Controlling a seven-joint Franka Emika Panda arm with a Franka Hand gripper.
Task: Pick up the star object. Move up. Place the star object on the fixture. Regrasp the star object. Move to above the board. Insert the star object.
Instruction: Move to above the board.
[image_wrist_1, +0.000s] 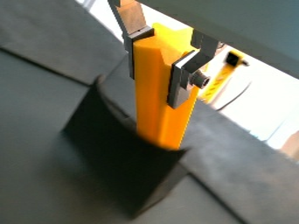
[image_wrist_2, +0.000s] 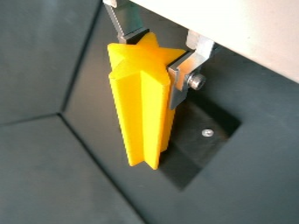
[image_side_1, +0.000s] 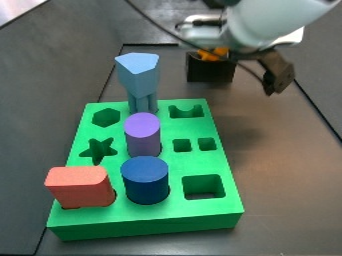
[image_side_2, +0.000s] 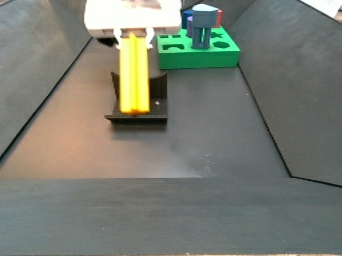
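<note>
Over fixture (image_wrist_1: 117, 153), wrist view: end effector (image_wrist_1: 163, 54) clamped on star object (image_wrist_1: 162, 83), silver fingers (image_wrist_1: 187, 74) on opposite flanks near top; peg upright, lower end at fixture.

Wrist view again: star cross-section visible on top; peg foot meets fixture base plate (image_wrist_2: 201, 149).

Side view: arm hides most of peg; board (image_side_1: 147, 165) near, star hole (image_side_1: 96, 150) empty, blue peg (image_side_1: 138, 78) standing.

Side view: star object (image_side_2: 134, 75) vertical on fixture (image_side_2: 139, 105), board (image_side_2: 197, 50) behind.

Advice: seat peg fully, release without tilting, regrasp squarely.
</note>
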